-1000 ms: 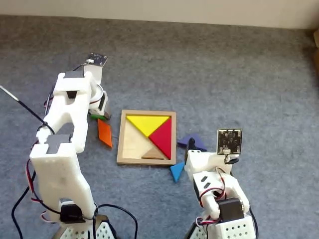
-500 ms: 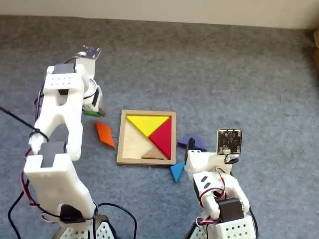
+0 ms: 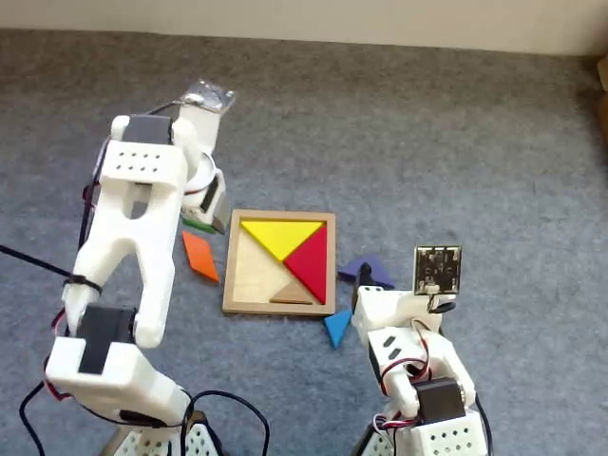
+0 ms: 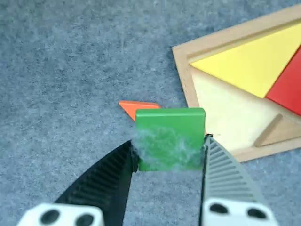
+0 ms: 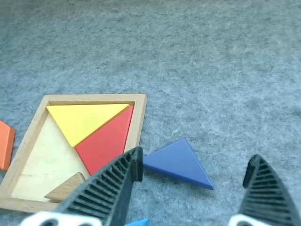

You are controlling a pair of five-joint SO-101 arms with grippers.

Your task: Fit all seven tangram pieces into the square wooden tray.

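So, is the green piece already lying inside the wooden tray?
No, the green piece is clamped in the left gripper, over the carpet just outside the rim of the wooden tray.

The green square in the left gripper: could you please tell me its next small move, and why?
Probably shift the green square sideways over the bare part of the tray: the left gripper holds it over the carpet, just outside the rim.
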